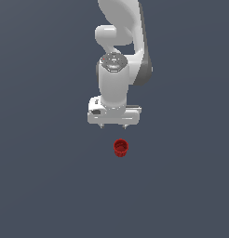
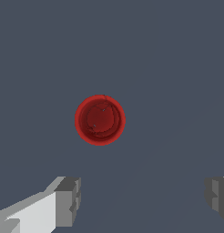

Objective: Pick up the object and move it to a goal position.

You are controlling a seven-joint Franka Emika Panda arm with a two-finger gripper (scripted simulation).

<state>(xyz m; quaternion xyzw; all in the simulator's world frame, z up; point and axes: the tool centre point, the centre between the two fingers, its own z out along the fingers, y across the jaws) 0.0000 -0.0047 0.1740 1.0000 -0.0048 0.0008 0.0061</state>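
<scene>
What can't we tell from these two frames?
- Goal position: no marker in either view.
- Red cup ribbing: too small in the exterior view; the wrist view sees only its top.
- Gripper height above the floor: nothing gives depth.
- Fingertips: partly cut off by the wrist view's edge.

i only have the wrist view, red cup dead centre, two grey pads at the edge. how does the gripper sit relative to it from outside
Observer: In the exterior view the gripper is not around the red cup; the cup shows below it in the picture, clear of both fingertips.
Operator: is it lined up with the cup
Observer: Not quite. The cup shows slightly toward the exterior view's right of the midpoint between the fingers.
Operator: cup upright or tipped
Observer: It looks upright, hollow top facing up, with ribbed sides your view does not show.
Operator: fingers wide enough
Observer: Yes, the jaws stand open and the gap looks wider than the cup.
</scene>
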